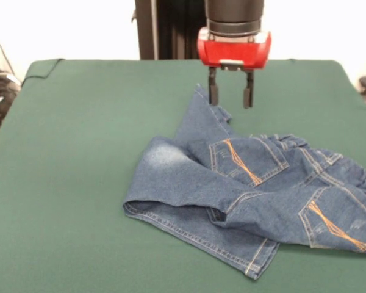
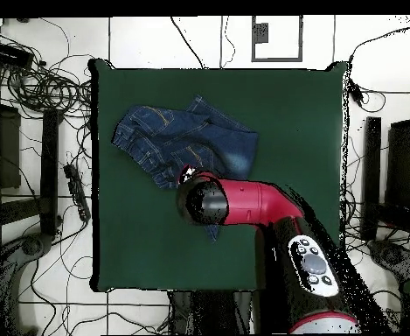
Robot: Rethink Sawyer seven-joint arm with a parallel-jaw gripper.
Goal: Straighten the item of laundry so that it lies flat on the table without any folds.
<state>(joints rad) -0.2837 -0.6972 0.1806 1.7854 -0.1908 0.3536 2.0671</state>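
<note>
The blue denim jeans [image 1: 250, 183] lie crumpled on the right half of the green table [image 1: 79, 152]. One leg is folded across the other, and the back pockets with orange stitching face up. A narrow tip of denim points towards the far side. My gripper [image 1: 230, 96] hangs well above the jeans, open and empty, with its two black fingers apart and not touching the cloth. In the overhead view the jeans [image 2: 182, 140] lie at the table's [image 2: 295, 114] upper left. The red arm [image 2: 243, 203] covers their lower edge and hides the gripper.
The black pedestal [image 1: 171, 27] stands behind the table's far edge. Cables and equipment [image 2: 42, 96] lie on the floor around the table. In the front view the jeans reach the picture's right edge.
</note>
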